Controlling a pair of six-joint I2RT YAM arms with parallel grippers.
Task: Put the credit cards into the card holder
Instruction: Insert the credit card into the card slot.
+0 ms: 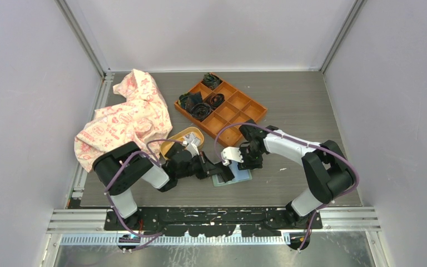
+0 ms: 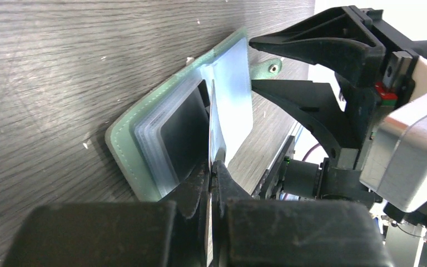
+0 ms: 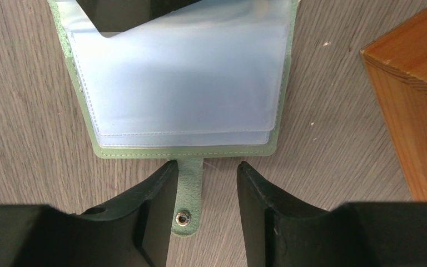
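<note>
The sage-green card holder (image 1: 239, 178) lies open on the table between my two grippers, its clear sleeves (image 3: 178, 83) facing up. A black credit card (image 2: 184, 133) sits inside one sleeve. My left gripper (image 2: 216, 166) is shut on a thin black credit card (image 2: 213, 119), held on edge with its far end at the sleeves. My right gripper (image 3: 204, 168) is open and low over the holder's snap tab (image 3: 190, 192). The tab lies between its fingers, against the left finger. From the left wrist, the right gripper (image 2: 256, 62) shows at the holder's far edge (image 2: 123, 146).
An orange compartment tray (image 1: 222, 105) with dark items stands behind the holder, its corner (image 3: 417, 100) close to my right gripper. A yellow oval dish (image 1: 186, 135) sits by the left arm. A patterned cloth (image 1: 125, 119) is heaped at the back left.
</note>
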